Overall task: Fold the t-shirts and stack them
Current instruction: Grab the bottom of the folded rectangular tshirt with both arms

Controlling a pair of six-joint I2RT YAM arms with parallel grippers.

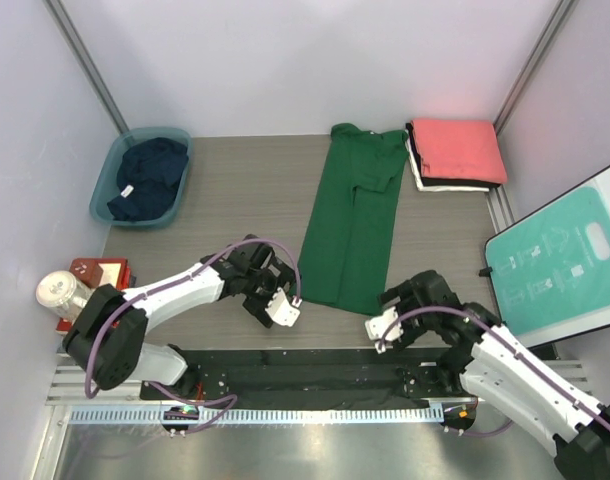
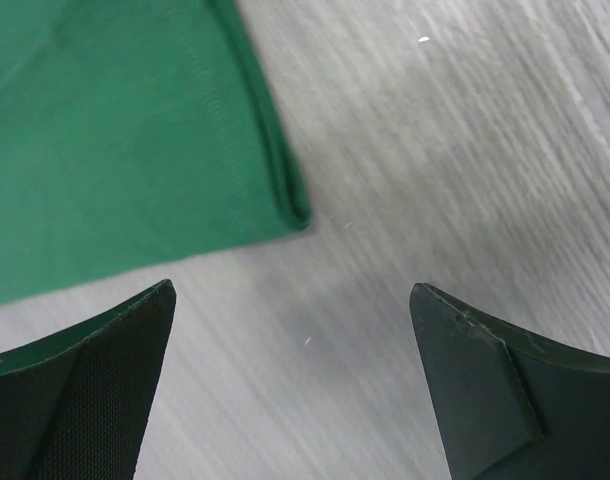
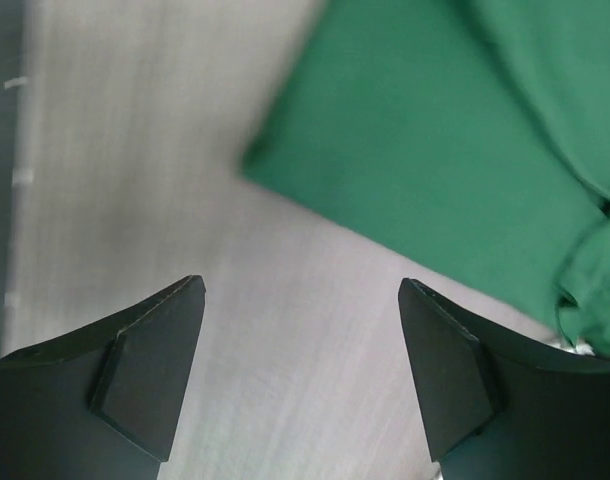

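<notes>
green tee (image 2: 105, 130) cut off, table (image 2: 465, 150) blurred

a dark green t-shirt (image 1: 350, 215) lies folded into a long strip in the middle of the counter (image 1: 245, 190). the left claw (image 1: 280, 307) sits just beside its near left corner, the right claw (image 1: 382, 325) beside its near right one. a coral-red shirt (image 1: 457, 150) tops a folded stack (image 1: 421, 170) at the far right corner; a navy shirt (image 1: 150, 175) lies in the tub (image 1: 101, 188) at the far left corner.

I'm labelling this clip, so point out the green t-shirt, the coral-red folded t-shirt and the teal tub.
green t-shirt (image 1: 350, 230): top view, middle of its long folded body.
coral-red t-shirt (image 1: 457, 150): top view, centre of its upper face.
teal tub (image 1: 105, 180): top view, its left rim.
</notes>
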